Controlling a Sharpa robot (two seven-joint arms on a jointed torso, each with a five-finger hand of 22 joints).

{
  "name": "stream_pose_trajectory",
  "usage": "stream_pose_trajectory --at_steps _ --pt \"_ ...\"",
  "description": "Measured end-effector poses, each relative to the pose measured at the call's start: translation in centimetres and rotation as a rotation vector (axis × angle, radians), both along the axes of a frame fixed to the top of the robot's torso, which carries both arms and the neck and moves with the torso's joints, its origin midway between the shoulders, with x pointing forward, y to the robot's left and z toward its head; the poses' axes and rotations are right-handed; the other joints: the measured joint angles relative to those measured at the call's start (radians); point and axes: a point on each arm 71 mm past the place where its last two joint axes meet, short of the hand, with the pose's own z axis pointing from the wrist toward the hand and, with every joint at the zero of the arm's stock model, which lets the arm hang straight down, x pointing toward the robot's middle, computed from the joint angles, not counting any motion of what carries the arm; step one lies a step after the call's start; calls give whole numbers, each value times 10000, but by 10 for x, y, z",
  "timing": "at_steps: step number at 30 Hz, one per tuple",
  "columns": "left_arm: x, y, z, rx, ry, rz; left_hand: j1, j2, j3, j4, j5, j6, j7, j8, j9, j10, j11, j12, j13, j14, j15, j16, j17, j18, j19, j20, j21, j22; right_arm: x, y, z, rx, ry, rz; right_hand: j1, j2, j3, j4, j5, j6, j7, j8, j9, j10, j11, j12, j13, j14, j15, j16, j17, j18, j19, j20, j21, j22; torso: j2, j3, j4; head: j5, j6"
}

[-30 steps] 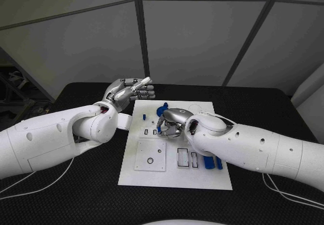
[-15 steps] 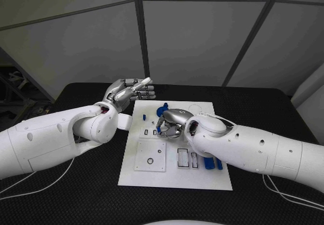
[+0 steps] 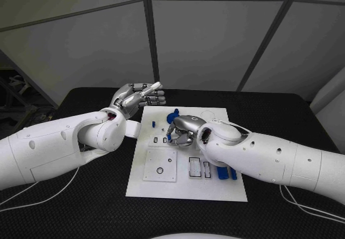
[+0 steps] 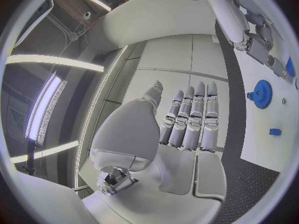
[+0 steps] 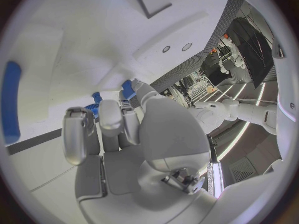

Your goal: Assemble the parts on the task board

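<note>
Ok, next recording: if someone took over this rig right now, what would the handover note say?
Left hand: raised off the table beyond the task board's left far corner, holding nothing, fingers straight and side by side.
Right hand: down over the middle of the task board, fingers curled around a small blue part.
Parts: blue gear on the board's far end; two blue pieces lie near its right edge.
Done: cannot tell.
Left: seat the held part, then the loose pieces.
</note>
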Motion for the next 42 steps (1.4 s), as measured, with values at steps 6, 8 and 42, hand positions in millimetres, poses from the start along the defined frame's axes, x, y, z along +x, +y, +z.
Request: stream_pose_trajectory --at_steps 6,8,42 --pt "0 0 0 1 4 -1 0 0 0 0 0 0 0 0 0 0 0 0 0 0 0 0 0 0 0 0 0 1 0 -1 -1 -14 18 -33 -65 -64 0 0 0 0 -1 0 0 -24 25 -42 0 0 0 0 0 0 0 0 0 -1 -1 0 0 1 -10" --pt "0 0 0 2 6 0 0 0 0 0 0 0 0 0 0 0 0 0 0 0 0 0 0 0 0 0 0 1 0 -1 -1 -26 27 -44 -65 -64 0 0 0 0 -1 0 0 -35 35 -47 0 0 0 0 0 0 0 0 0 -1 -1 0 0 1 -10" --pt "1 -3 -1 -8 32 -43 0 0 -27 27 0 1 -1 0 1 0 0 0 -1 0 0 -41 7 -1 0 0 0 -9 1 -2 -2 -65 46 -91 -294 -397 78 30 -303 -500 248 -281 -93 -414 196 -423 0 0 142 41 0 0 -178 178 -126 -3 -4 3 -1 -31 -26"
